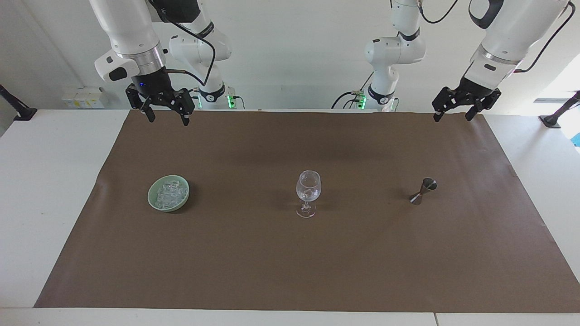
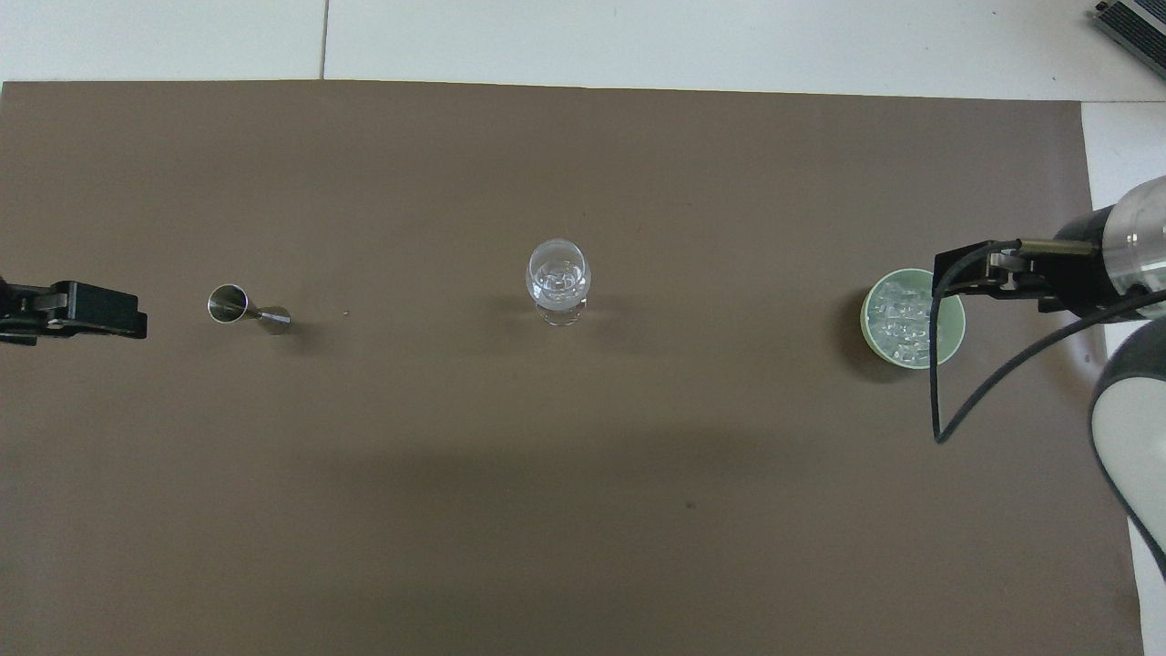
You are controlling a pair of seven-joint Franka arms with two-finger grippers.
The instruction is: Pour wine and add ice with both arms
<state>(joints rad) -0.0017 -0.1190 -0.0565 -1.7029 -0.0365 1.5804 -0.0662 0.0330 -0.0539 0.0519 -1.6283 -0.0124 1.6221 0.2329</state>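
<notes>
A clear stemmed wine glass stands upright mid-mat with some clear pieces in its bowl. The ice is heaped in a pale green bowl toward the right arm's end. A small metal jigger stands toward the left arm's end. My right gripper hangs open and empty over the mat's edge by the robots. My left gripper hangs open and empty over the mat's corner at its own end. The wine is out of view.
A brown mat covers most of the white table. The right arm's black cable loops over part of the bowl in the overhead view. Both arm bases stand at the table's edge nearest the robots.
</notes>
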